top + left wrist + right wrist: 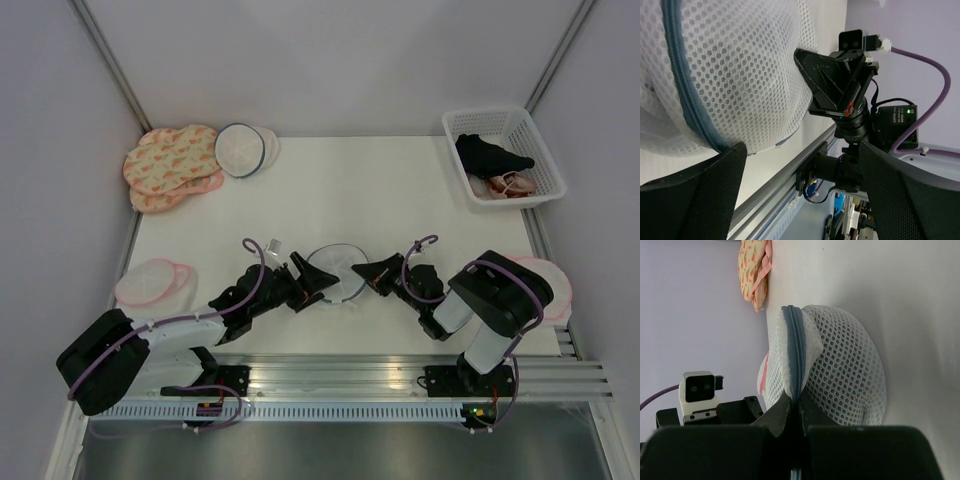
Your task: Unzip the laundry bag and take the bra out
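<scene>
- White table (400,200), matte, evenly lit.
- Pale lilac-grey walls (330,60) on three sides, with metal corner posts (107,60).
- Aluminium rail (400,375) along the near edge, grey surface (330,450) below.

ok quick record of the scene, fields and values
bag: mid table, between the two grippers
zip: closed where it shows
bag contents: cannot tell
left gripper: open, next to the bag
right gripper: shut on the bag at the zip
basket: far right corner, black garment inside
</scene>
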